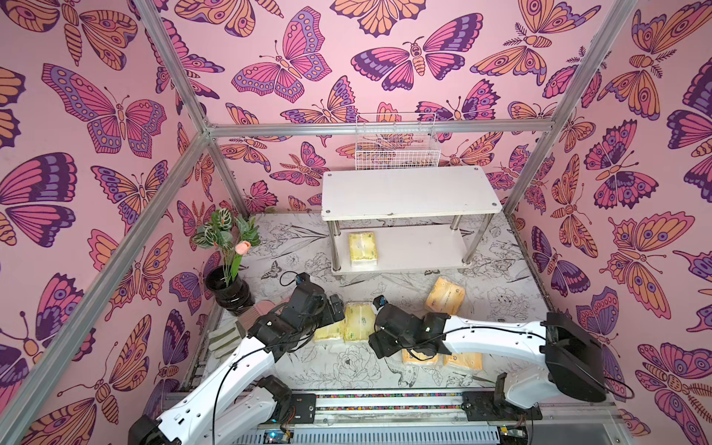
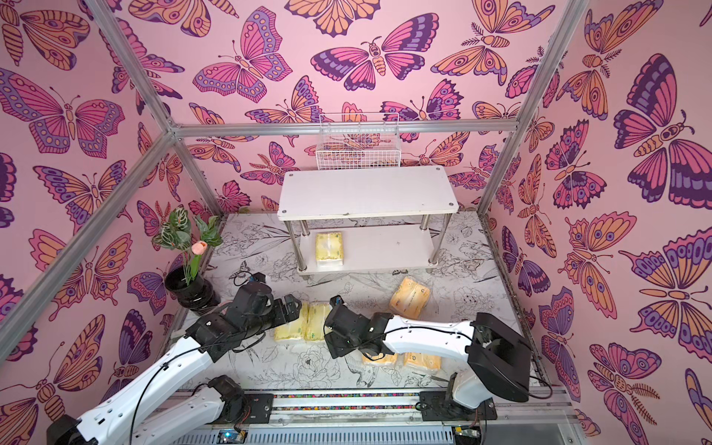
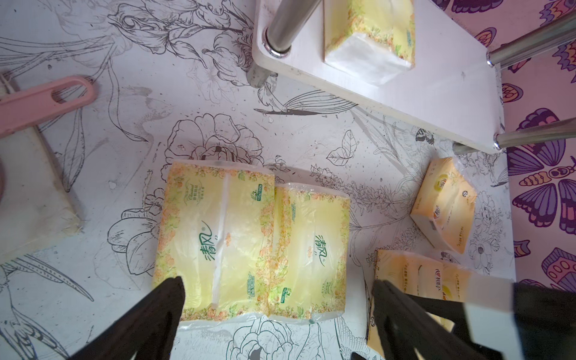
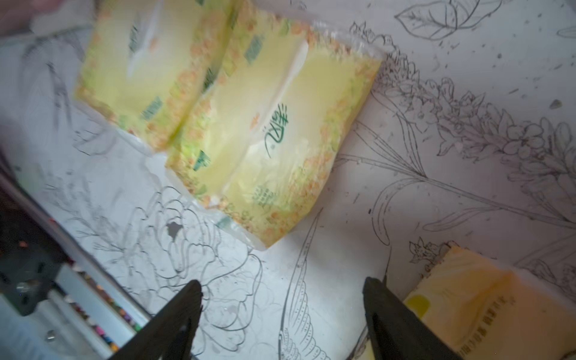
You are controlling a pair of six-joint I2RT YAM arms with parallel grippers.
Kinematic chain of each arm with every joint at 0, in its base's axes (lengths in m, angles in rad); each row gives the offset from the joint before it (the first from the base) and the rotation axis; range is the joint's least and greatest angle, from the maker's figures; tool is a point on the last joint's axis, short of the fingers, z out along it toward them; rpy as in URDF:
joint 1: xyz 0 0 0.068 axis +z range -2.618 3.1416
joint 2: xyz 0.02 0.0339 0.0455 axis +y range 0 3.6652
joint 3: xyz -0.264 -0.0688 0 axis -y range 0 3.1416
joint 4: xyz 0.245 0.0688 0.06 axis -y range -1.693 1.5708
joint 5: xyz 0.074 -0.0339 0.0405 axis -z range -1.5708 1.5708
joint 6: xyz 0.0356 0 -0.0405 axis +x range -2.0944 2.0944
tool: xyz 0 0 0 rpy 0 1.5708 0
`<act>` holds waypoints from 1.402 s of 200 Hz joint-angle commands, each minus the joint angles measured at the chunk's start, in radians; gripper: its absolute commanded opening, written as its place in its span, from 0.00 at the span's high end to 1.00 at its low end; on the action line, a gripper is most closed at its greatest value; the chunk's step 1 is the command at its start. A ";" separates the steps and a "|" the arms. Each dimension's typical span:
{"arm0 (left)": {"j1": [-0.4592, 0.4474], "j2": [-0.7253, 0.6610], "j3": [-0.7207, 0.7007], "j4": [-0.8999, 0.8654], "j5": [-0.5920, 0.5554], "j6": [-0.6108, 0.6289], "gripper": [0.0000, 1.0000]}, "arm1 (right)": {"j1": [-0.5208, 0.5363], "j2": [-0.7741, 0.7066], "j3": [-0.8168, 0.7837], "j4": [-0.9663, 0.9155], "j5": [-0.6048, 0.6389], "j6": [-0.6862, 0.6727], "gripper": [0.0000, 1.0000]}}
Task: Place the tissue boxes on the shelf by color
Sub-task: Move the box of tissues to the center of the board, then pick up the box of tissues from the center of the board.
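Tissue boxes (image 1: 355, 323): five lie on the near worktop (image 1: 327, 366); one pale pack (image 1: 362, 248) sits on the shelf (image 1: 408, 192), lower board. Left hand (image 3: 277, 282) and right hand (image 4: 282, 282) are apart and empty. Pick approach judged in hand; the next move calls for a descent onto a pack.

- Both top views look from high above the near edge of the printed tabletop (image 1: 335, 366), facing down and forward at the shelf (image 1: 408, 192) (image 2: 366, 190). They sit far enough back to take in both arms and three walls, and show nearly the same scene, shifted slightly sideways.
- The left wrist view sits close above the tabletop in front of the shelf, looking down and toward its lower board (image 3: 405, 103).
- The right wrist view is also close to the tabletop and looks down and partly away from the shelf, toward the base rail (image 4: 93, 299).
- All four views share the pale yellow packs (image 3: 215, 237) (image 4: 274, 131) (image 1: 354, 323) in front of the shelf.
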 commanded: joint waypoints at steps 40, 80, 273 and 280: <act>-0.005 0.015 -0.001 -0.027 -0.032 -0.018 0.00 | 0.061 0.171 0.090 -0.050 0.173 -0.027 0.15; -0.004 0.013 -0.010 -0.026 -0.030 -0.026 0.00 | 0.054 0.231 0.138 -0.075 0.314 0.010 0.15; -0.012 0.552 0.204 0.265 0.163 0.348 0.00 | -0.172 -0.229 -0.223 0.200 -0.040 0.205 0.15; -0.013 0.577 0.213 0.270 0.167 0.355 0.00 | -0.172 -0.262 -0.254 0.229 -0.064 0.211 0.15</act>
